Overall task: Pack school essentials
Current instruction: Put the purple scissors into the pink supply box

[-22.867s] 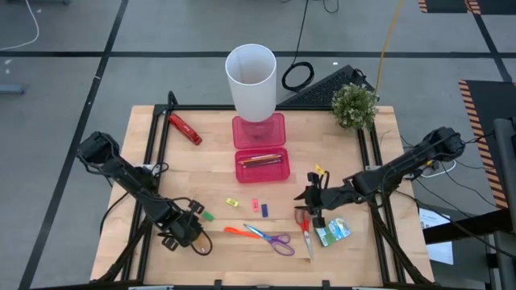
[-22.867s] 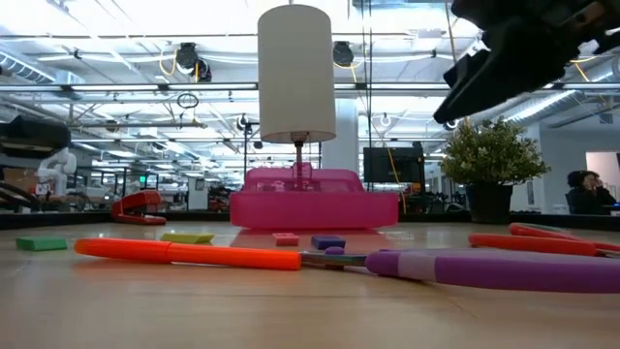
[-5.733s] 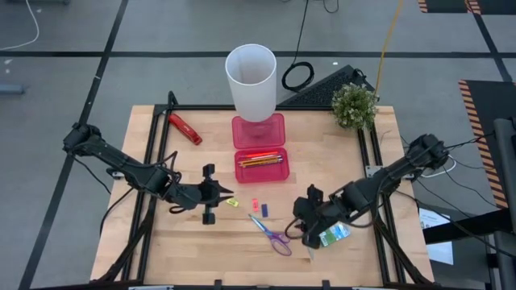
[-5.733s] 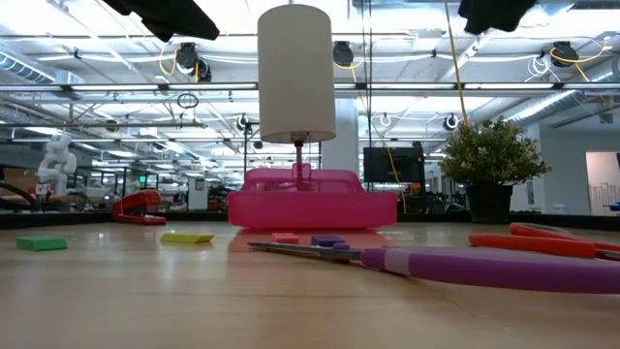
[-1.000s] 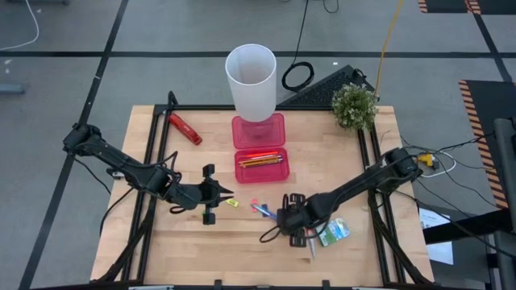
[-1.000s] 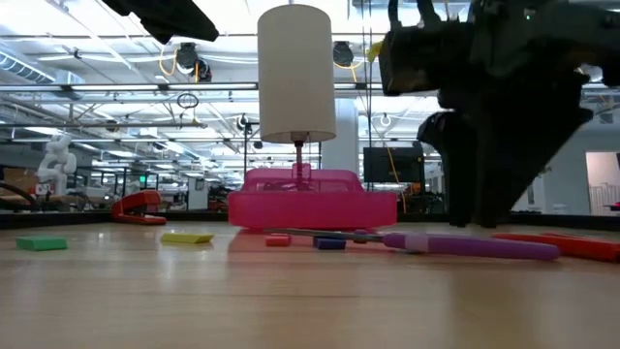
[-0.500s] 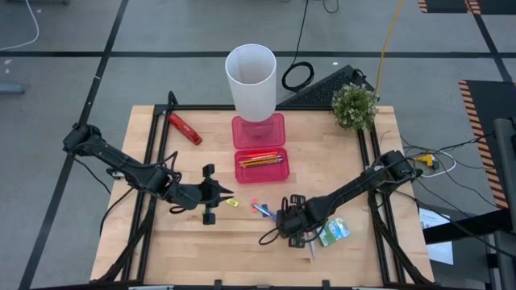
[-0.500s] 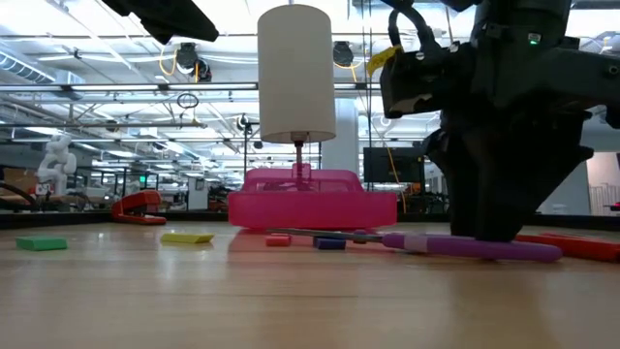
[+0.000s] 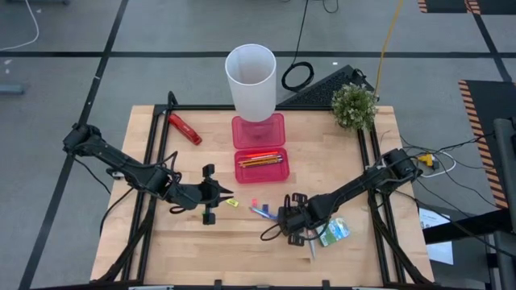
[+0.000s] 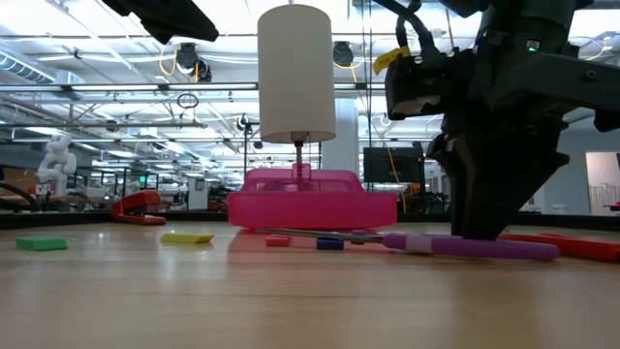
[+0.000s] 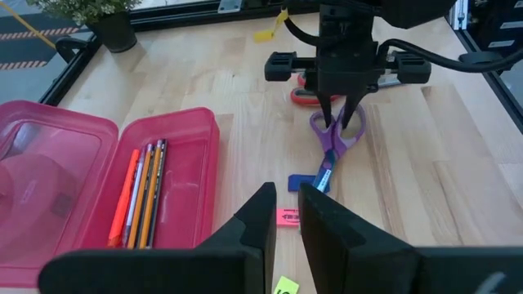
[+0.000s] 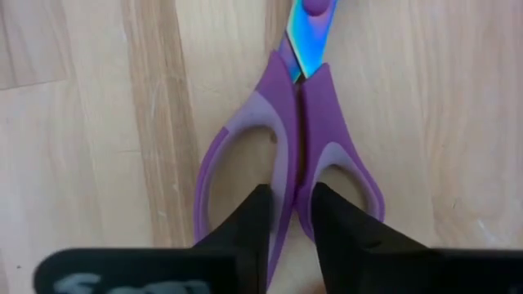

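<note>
Purple-handled scissors (image 9: 270, 216) lie flat on the table, blades toward my left gripper; the pink pencil box (image 9: 260, 166) holds several pencils. My right gripper (image 9: 294, 223) stands over the scissors' handles (image 11: 335, 137), pointing down, its fingers shut on them. My left gripper (image 9: 224, 194) hovers left of centre, its fingers (image 11: 265, 214) a narrow gap apart with nothing between them. Yellow (image 9: 232, 202), pink (image 9: 255, 203) and blue (image 11: 299, 182) erasers lie between the two grippers. A green-white packet (image 9: 335, 233) and red-handled scissors (image 10: 552, 237) lie beside my right gripper. My right gripper comes from above, pointing down, one finger (image 12: 249, 224) in each handle loop. The two inner bars of the handles (image 12: 296, 155) are pinched between the fingers. The scissors lie flat on the table (image 10: 465, 245), blades closed.
A lamp with a white shade (image 9: 251, 76) stands by the box's open lid (image 9: 260, 130) at the far middle. A red-and-black tool (image 9: 184, 127) lies far left, a potted plant (image 9: 353, 105) far right. A green eraser (image 10: 41, 243) lies on the left. Bare wood runs along the near edge.
My right gripper has come down a long way onto the purple scissors' handles. The scissors have shifted away from the near edge.
</note>
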### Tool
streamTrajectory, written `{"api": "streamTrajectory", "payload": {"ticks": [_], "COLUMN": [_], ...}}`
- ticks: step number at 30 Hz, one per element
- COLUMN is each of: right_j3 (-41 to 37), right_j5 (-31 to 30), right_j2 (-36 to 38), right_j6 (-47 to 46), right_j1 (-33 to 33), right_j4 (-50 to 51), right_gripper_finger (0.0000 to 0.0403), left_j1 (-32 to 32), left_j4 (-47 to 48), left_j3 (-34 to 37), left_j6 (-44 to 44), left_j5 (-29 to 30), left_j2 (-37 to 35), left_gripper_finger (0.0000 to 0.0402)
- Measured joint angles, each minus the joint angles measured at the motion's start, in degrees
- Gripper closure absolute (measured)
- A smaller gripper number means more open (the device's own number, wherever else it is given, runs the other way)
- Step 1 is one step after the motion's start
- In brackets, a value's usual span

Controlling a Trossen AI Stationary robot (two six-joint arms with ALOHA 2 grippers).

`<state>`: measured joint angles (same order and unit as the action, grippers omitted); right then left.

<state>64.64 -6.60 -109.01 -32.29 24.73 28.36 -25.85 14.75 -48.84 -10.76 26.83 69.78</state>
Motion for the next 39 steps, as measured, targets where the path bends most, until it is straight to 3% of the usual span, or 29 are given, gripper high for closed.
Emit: {"api": "streamTrajectory", "payload": {"ticks": [7, 21, 32, 39], "right_j3": [-0.04, -0.33, -0.28, -0.2], "right_j5": [0.23, 0.65, 0.92, 5.04], "right_j2": [1.6, 10.25, 16.05, 17.59], "right_j6": [0.13, 5.48, 16.56, 23.92], "right_j1": [-0.28, -4.53, -12.45, -19.01], "right_j4": [-1.01, -0.79, -0.66, -0.84], "right_gripper_finger": [0.0325, 0.033, 0.0331, 0.0331], "left_j1": [0.0, 0.0, 0.0, -0.02], "left_j4": [0.01, 0.01, 0.01, -0.03], "left_j3": [0.0, 0.0, 0.0, 0.0], "left_j6": [0.02, 0.02, 0.07, 0.07], "left_j5": [0.0, -0.02, -0.02, -0.02], "left_j2": [0.0, 0.0, 0.0, 0.0], "left_gripper_finger": [0.0344, 0.0344, 0.0344, 0.0344]}}
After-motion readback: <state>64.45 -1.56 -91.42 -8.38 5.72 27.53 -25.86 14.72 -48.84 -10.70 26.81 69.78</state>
